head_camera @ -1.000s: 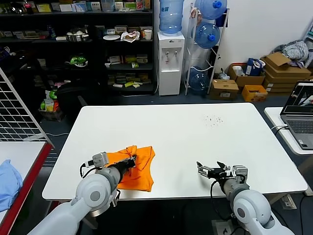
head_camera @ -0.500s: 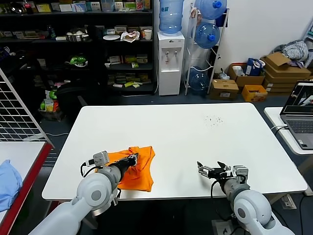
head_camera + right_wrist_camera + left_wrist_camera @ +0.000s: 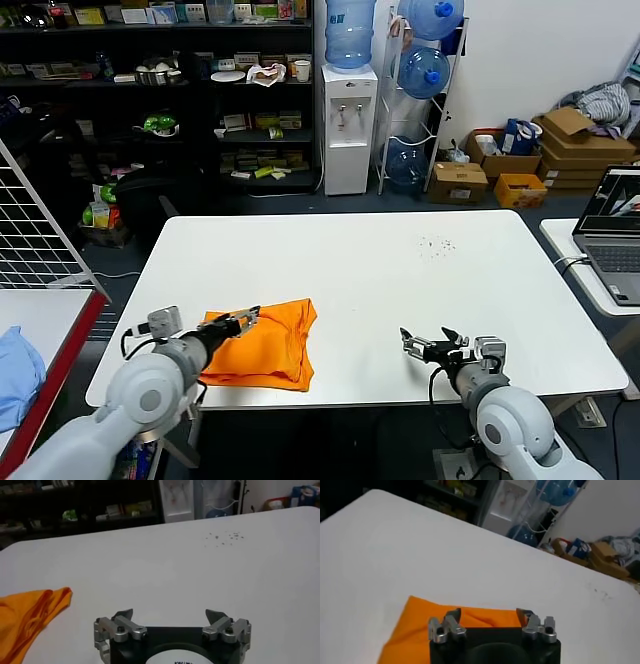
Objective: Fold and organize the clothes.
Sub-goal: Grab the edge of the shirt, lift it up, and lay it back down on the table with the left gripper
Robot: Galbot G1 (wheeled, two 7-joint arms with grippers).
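The left pincer (image 3: 243, 318) has let go of the bright orange soft-fabric T-shirt (image 3: 262, 345) and drawn back over its far-left part, jaws apart and empty. The shirt lies folded flat on the white surface (image 3: 400, 270), so this fold looks finished. The right pincer (image 3: 432, 345) waits wide open and empty, well apart. Lettering and neck label are hidden.

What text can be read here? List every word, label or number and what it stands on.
Nothing can be read for certain.
Right claw: a few letters on its white disc, cut off by the picture's edge, not readable.
Shelf packages: labels too small to read.
Cardboard boxes: markings blurred.
Laptop screen: too small to read.
Orange T-shirt: no lettering shows on its visible side.
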